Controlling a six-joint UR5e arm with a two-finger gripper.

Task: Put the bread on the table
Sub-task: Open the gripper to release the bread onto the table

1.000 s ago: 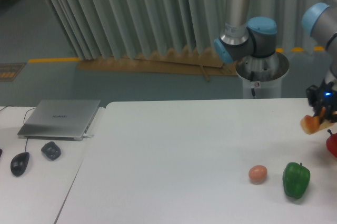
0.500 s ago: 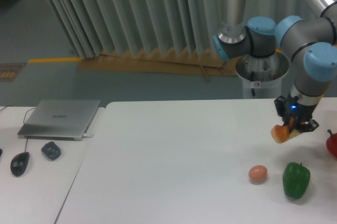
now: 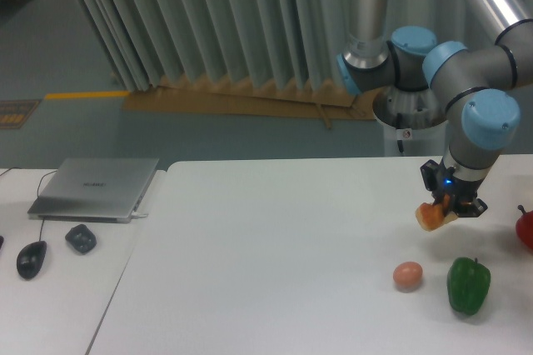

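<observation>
- Orange-golden bread [image 3: 431,216] is clamped in the gripper [image 3: 446,204], held clear above the table [image 3: 275,263], right side.
- Gripper fingers are closed on the loaf; it sticks out to the lower left of the jaws, tilted.
- Tan egg [image 3: 408,275] sits on the table below the bread, green pepper [image 3: 468,285] just beside the egg to the right.
- Red object [image 3: 525,230] is cut off at the right edge; can't tell what it is.
- Adjoining desk [image 3: 50,297] on the left carries a closed laptop [image 3: 96,187], a mouse [image 3: 32,258] and a small dark lump [image 3: 81,238].
</observation>
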